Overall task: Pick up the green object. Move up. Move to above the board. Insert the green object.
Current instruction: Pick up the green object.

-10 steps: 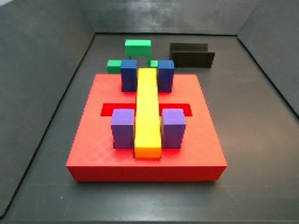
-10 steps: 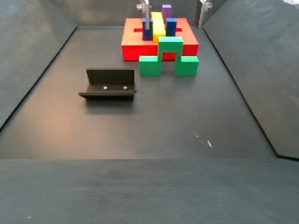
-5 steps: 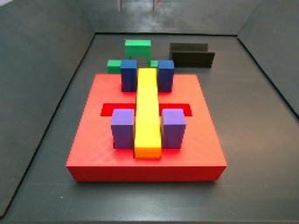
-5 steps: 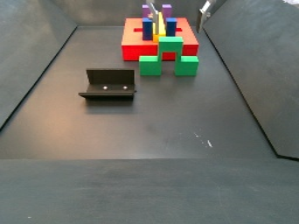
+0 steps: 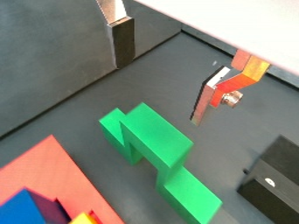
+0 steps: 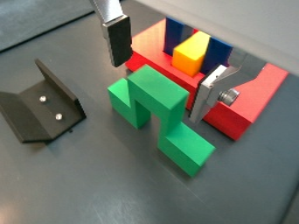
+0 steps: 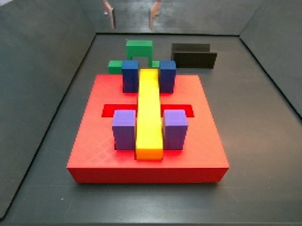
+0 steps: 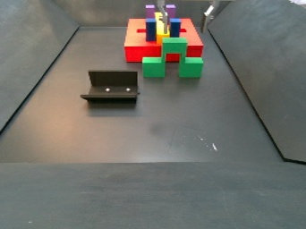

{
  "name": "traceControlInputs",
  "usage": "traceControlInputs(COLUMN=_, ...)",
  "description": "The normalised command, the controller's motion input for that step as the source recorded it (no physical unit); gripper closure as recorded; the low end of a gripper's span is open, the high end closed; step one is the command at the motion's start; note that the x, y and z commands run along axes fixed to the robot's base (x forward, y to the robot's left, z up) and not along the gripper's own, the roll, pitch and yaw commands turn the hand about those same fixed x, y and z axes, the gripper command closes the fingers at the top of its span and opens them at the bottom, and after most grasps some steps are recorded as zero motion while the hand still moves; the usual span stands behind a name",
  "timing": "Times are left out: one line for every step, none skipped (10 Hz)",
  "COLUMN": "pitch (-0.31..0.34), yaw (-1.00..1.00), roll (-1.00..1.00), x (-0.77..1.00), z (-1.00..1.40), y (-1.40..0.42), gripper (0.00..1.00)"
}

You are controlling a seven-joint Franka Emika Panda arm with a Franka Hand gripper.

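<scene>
The green object is a stepped arch-shaped piece standing on the dark floor just behind the red board. It also shows in the other side view and in both wrist views. My gripper hangs above the green object, open and empty. In both wrist views the two fingers stand wide apart on either side of the green object, above it and not touching it.
The board carries a long yellow bar, two purple blocks and two blue blocks. The fixture stands on the floor beside the green object and also shows in a wrist view. Grey walls surround the floor.
The gripper has come down: its fingers were out of sight at the top of the side view and now show above the green object.
</scene>
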Motion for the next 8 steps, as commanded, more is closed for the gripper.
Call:
traceControlInputs(pitch=-0.003, yaw=0.0, roll=0.0, x=0.29, z=-0.09, y=-0.09, gripper=0.0)
traceControlInputs(pitch=-0.05, yaw=0.01, roll=0.0, x=0.0, z=-0.22, y=-0.25, gripper=0.0)
traceControlInputs(pitch=-0.056, yaw=0.0, roll=0.0, x=0.0, z=-0.18, y=-0.3, gripper=0.0)
traceControlInputs(pitch=-0.027, yaw=0.0, roll=0.0, x=0.0, z=-0.11, y=-0.2, gripper=0.0)
traceControlInputs(pitch=0.0, yaw=0.0, roll=0.02, x=0.06, z=-0.02, y=-0.03, gripper=0.0)
traceControlInputs(pitch=0.0, yaw=0.0, roll=0.0, x=0.08, z=-0.04, y=0.0, gripper=0.0)
traceControlInputs(pitch=0.0, yaw=0.0, roll=0.0, x=0.05, z=-0.14, y=-0.01, gripper=0.0)
traceControlInputs(pitch=-0.014, yaw=0.0, roll=0.0, x=0.11, z=-0.19, y=-0.09, gripper=0.0)
